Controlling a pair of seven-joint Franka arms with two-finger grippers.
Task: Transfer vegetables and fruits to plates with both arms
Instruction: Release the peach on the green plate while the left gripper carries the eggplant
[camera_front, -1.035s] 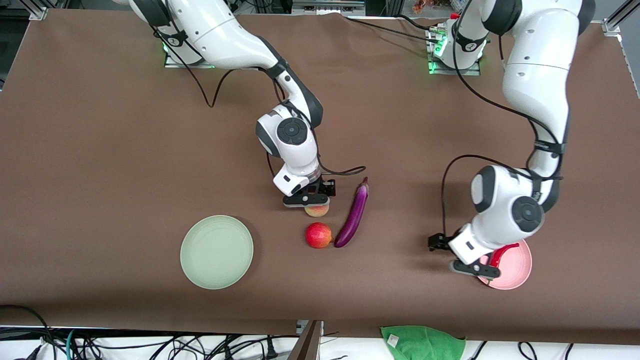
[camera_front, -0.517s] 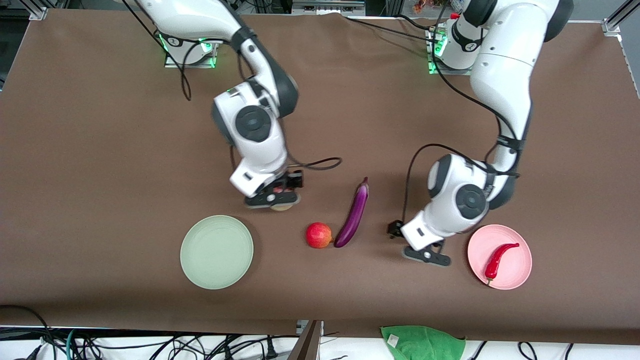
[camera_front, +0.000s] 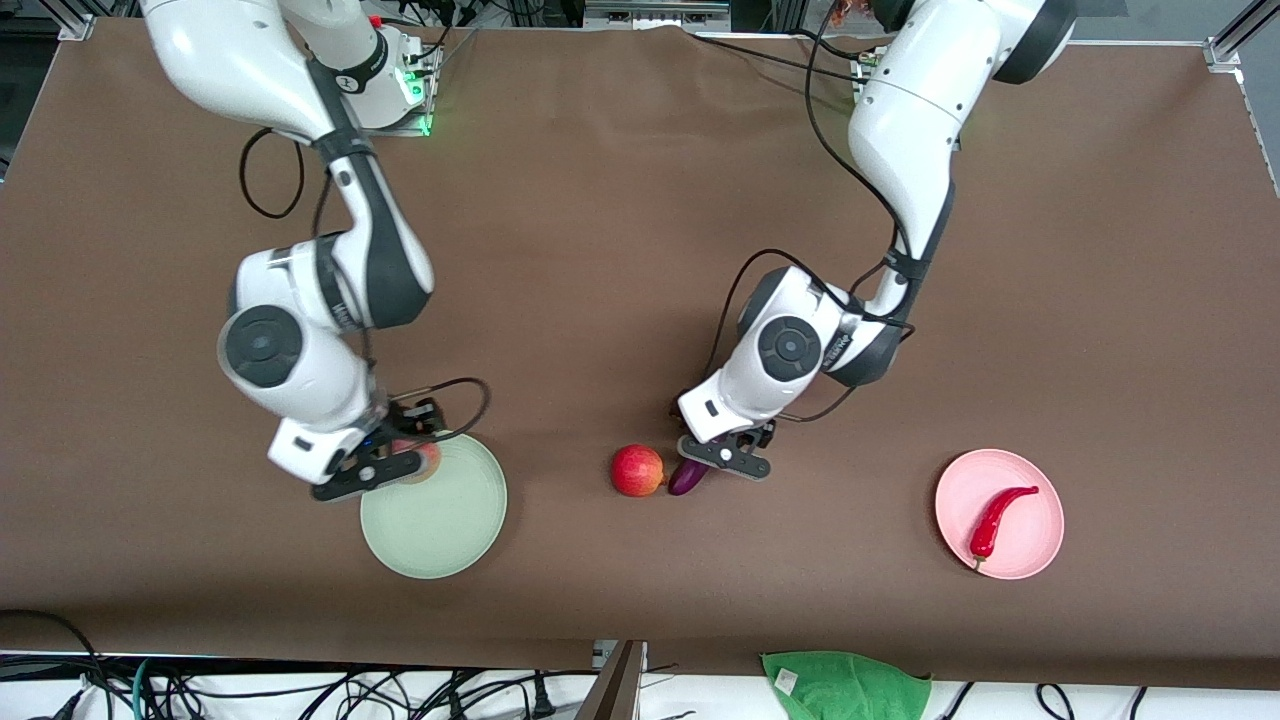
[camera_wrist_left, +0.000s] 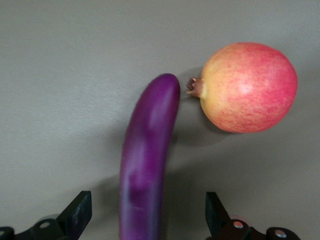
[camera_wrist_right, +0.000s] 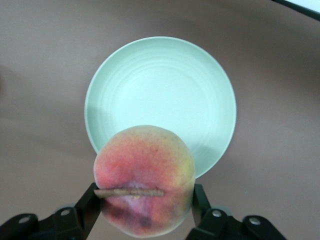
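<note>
Four produce items show. Peach (camera_wrist_right: 144, 180): grasped between the jaws of the right gripper (camera_front: 372, 470), held in the air over the rim of the mint green plate (camera_front: 450, 525); a thin brown stem lies across its skin. Eggplant (camera_wrist_left: 147, 160): lying on the brown surface (camera_front: 640, 200), its rounded tip just beside the stem nub of the red fruit (camera_front: 638, 470), contact between them not determinable. Left gripper (camera_front: 725, 458): directly over the eggplant, jaws spread apart, one finger on either side of it and neither touching it. Red fruit: resting on the surface between the two plates. Chili pepper (camera_front: 995, 520): lying in the pink plate (camera_front: 1040, 545), toward the left arm's end of the surface. Green cloth (camera_front: 845, 685): at the edge nearest the front camera, bearing a small white tag, unreadable. No other legible writing noted.
</note>
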